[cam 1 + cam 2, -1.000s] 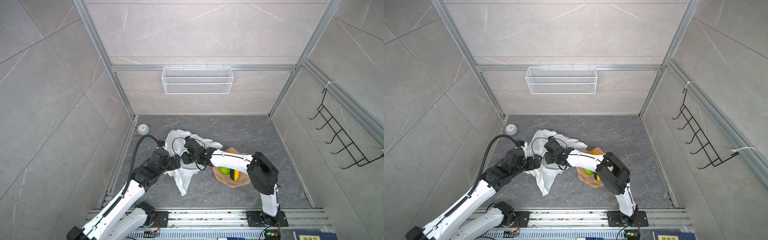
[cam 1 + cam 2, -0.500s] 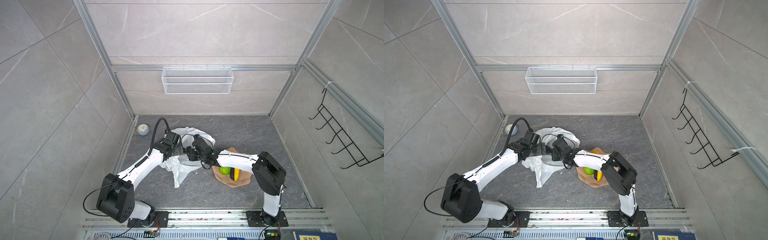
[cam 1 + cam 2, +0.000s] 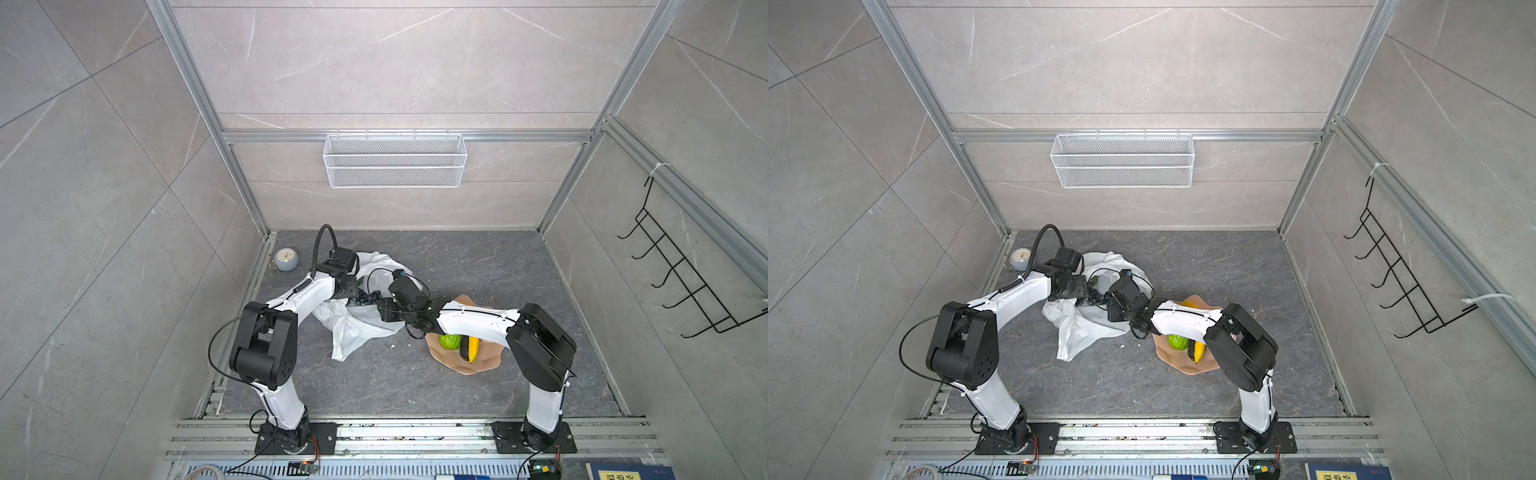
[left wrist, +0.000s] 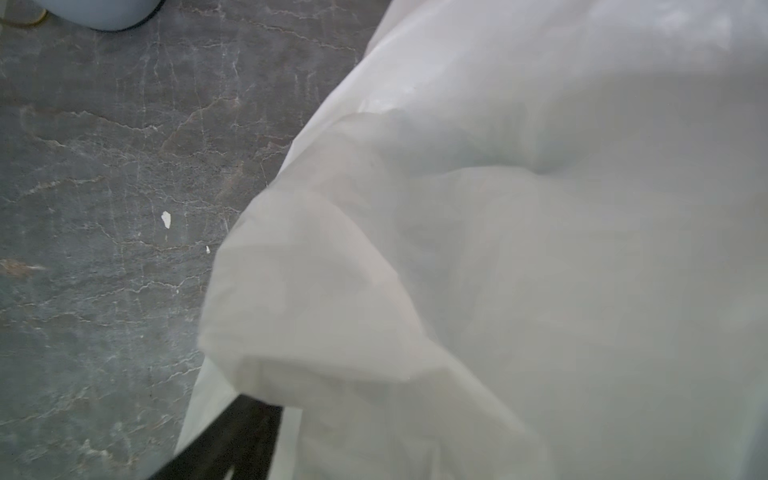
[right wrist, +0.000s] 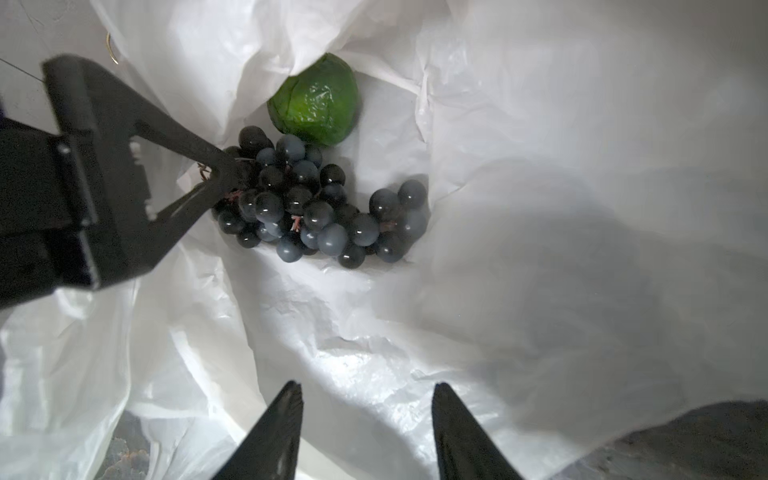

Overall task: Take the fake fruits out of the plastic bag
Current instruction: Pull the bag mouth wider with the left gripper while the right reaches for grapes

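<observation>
Fingers point(image 5: 278, 436) of the right gripper point(image 5: 366, 390) stand spread with nothing pinched between them, over the crinkled inside of the plastic bag point(image 5: 540, 166). In a top view the pink scalloped plate point(image 3: 488, 365) lies toward the front, right of the bag, holding a bumpy bright green fruit point(image 3: 450, 341) and a banana point(image 3: 473, 348). Deeper in the bag lies the black grape bunch point(image 5: 320, 212). The left gripper point(image 5: 222, 176) touches its stem end with a tip, but whether its fingers pinch the bunch I cannot tell. Just beyond the grapes, the dark green fruit point(image 5: 316, 99) sits against a fold. A second ago the left arm was already at the bag's left side; now it reaches in over the bag's left edge, and the grapes show in the open mouth. Farther left stands a small clock point(image 3: 286, 258). A wire mesh basket point(image 3: 395, 166) hangs on the back wall.
</observation>
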You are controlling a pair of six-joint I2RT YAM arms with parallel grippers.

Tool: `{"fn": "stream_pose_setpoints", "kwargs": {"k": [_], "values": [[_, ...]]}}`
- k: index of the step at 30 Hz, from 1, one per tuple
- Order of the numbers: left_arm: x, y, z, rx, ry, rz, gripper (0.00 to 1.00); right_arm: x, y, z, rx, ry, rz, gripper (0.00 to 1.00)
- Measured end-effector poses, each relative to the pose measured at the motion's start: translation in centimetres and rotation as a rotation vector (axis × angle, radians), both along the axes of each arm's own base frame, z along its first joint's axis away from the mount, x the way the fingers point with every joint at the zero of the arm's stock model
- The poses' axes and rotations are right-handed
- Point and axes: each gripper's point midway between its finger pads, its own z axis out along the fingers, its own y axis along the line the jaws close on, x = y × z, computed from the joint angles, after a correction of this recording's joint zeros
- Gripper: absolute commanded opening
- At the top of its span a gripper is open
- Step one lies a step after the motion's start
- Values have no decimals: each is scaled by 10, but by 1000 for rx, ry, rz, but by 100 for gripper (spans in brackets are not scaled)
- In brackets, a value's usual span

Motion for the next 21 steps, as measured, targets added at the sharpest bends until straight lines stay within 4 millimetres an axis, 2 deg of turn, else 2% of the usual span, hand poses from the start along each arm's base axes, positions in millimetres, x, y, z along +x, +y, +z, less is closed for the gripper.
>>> {"fn": "stream_pose_setpoints", "kwargs": {"k": [1,4,8,12,15,18,21], "values": [[2,3,-3,-4,4,11,53,0,0,1,4,-2,1,53],[6,9,-7,-24,5,30,22,-2,-2,-3,0,2,1,53],[14,7,-4,-61,-32,34,0,-6,-5,-10,-11,14,3,53],[9,5,0,-93,-67,24,0,-7,-7,-13,-15,20,6,53],[-5,3,12,-134,-106,13,0,-9,-5,-12,-9,25,14,53],[-25,-1,39,-172,-178,-8,0,-10,-1,-9,10,23,29,53],[-51,-21,79,-238,-287,-83,0,-12,5,-2,32,9,50,53]]}}
